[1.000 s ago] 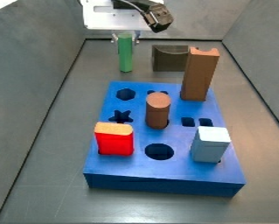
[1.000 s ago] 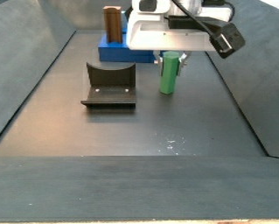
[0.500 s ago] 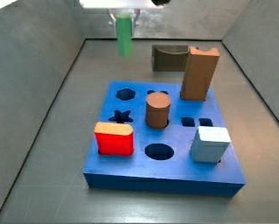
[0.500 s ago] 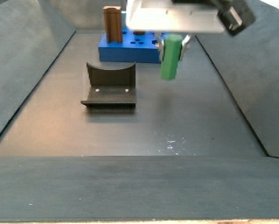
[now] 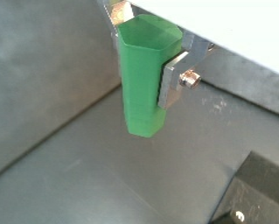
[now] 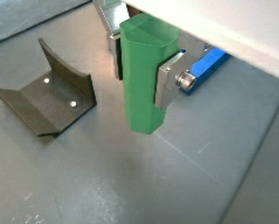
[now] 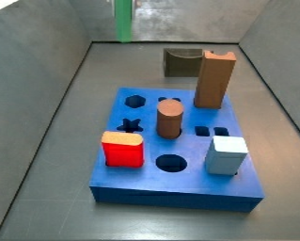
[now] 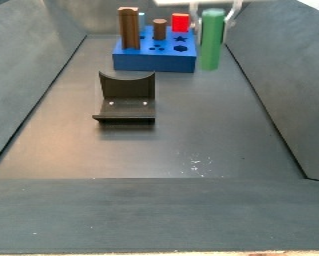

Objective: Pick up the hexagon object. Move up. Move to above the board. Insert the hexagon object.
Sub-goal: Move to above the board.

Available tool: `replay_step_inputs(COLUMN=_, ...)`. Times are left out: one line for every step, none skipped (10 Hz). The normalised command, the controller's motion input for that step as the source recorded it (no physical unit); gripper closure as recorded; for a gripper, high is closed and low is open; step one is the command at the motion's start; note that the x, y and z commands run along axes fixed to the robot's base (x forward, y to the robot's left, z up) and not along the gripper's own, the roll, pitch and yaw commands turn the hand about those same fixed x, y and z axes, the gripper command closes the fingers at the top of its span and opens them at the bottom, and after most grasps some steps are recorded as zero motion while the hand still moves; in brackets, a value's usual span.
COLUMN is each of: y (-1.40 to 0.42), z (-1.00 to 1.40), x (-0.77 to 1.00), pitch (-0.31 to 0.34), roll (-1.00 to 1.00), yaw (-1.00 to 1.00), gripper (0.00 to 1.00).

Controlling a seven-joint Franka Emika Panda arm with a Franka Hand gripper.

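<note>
lifted higher since before, the gripper (image 5: 148, 54) clamps the hexagon object (image 5: 146, 80) – apparently unlabelled.

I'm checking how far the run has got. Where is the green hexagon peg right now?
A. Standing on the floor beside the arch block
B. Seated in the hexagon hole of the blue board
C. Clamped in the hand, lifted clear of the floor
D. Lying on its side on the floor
C: in both wrist views the hexagon object hangs upright between the hand's silver fingers, its lower end above the bare floor, not yet over the board.
</note>
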Motion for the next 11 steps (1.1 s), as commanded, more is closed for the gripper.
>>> replay_step_inputs(y=0.0, z=1.0, x=-0.15, pitch=0.08, roll=0.11, yaw=0.01, gripper=1.0)
replay_step_inputs(y=0.0, z=1.0, x=-0.14, pitch=0.063, roll=0.11, yaw=0.02, gripper=1.0)
replay_step_inputs(y=0.0, z=1.0, x=-0.13, pitch=0.057, roll=0.11, yaw=0.02, gripper=1.0)
replay_step_inputs(y=0.0, z=1.0, x=-0.11, pitch=0.057, roll=0.11, yaw=0.02, gripper=1.0)
replay_step_inputs(y=0.0, z=1.0, x=-0.1, pitch=0.061, roll=0.11, yaw=0.02, gripper=1.0)
replay_step_inputs(y=0.0, z=1.0, x=-0.08, pitch=0.068, roll=0.11, yaw=0.02, gripper=1.0)
replay_step_inputs(y=-0.01, z=1.0, x=-0.07, pitch=0.077, roll=0.11, yaw=0.02, gripper=1.0)
replay_step_inputs(y=-0.01, z=0.89, x=-0.04, pitch=0.083, roll=0.1, yaw=0.02, gripper=1.0)
replay_step_inputs(y=-0.01, z=0.73, x=-0.02, pitch=0.085, roll=0.1, yaw=0.02, gripper=1.0)
replay_step_inputs(y=-0.01, z=0.56, x=-0.01, pitch=0.082, roll=0.1, yaw=0.02, gripper=1.0)
replay_step_inputs(y=-0.01, z=0.39, x=0.0, pitch=0.082, roll=0.1, yaw=0.02, gripper=1.0)
